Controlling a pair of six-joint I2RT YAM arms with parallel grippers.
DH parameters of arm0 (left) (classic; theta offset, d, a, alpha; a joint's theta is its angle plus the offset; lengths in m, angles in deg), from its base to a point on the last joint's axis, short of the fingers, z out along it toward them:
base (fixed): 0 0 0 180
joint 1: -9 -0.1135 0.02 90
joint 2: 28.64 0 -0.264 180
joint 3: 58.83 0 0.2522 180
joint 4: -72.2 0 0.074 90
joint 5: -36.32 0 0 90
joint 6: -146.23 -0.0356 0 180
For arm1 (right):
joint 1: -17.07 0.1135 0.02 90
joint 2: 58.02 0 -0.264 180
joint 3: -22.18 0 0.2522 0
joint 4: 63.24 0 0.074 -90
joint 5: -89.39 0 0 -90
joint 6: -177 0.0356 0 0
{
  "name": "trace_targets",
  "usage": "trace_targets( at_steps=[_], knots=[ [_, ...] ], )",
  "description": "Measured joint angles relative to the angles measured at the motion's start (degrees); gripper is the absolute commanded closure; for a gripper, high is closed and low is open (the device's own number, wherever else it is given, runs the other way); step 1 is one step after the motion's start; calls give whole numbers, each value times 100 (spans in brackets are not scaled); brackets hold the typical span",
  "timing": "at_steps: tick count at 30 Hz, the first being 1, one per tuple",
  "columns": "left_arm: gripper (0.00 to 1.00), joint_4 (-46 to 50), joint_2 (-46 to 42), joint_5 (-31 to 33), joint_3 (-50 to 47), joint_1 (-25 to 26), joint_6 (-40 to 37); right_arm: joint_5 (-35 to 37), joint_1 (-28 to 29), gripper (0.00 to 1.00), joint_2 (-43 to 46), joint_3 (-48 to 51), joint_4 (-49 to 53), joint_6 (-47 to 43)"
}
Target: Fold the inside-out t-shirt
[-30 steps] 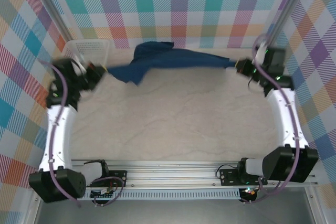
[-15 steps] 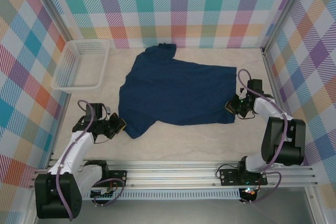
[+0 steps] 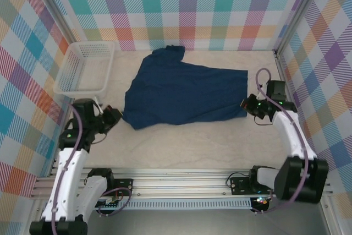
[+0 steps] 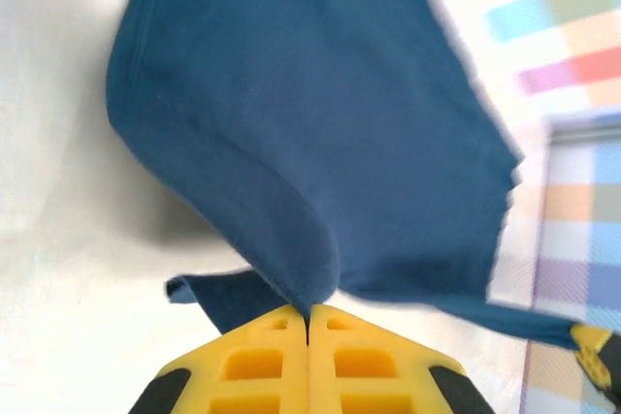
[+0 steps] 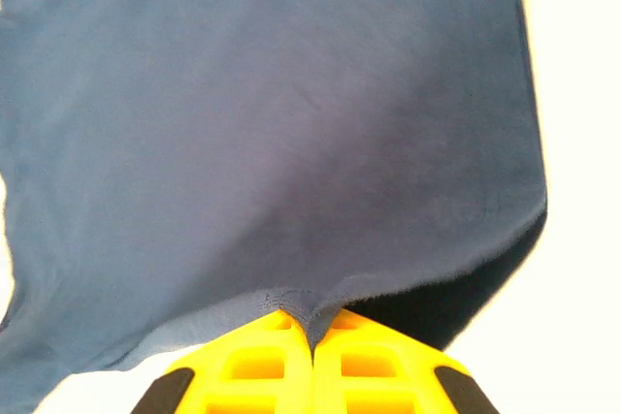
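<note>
On a pale marble-look worktop (image 3: 181, 147), inside a plaid-walled enclosure, a dark navy inside-out t-shirt (image 3: 184, 94) is spread mostly flat, from centre to far side. One end is bunched toward the back. A white mesh basket (image 3: 77, 91) is set at far left, apart from the t-shirt.

The near-left corner of the t-shirt is pinched by the left tool (image 3: 115, 117), and the near-right corner by the right tool (image 3: 246, 105).

In the left wrist view, the left tool (image 4: 308, 312) is seen w/ yellow pads (image 4: 254, 364) pressed together on a fold of the t-shirt (image 4: 320, 113), which rises and drapes away.

In the right wrist view, the right tool (image 5: 312, 322) is clamped on the edge of the t-shirt (image 5: 272, 123). A shadow is cast beneath, so that edge is judged to be lifted off the worktop.

The fabric is judged thin, soft, light & limp. No shape will be kept, sag btwn the two grips is expected, and slip is likely if only a sliver is nipped. Hold is best taken at hem corners or shoulder seams, where the cloth is doubled.
</note>
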Motion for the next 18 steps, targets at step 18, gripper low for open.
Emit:
trace_targets(
  at_steps=[18],
  knots=[
    [100,1421,835,2365,7538,0,-1823,-68,46,100,1766,-5604,2280,-710]
  ],
)
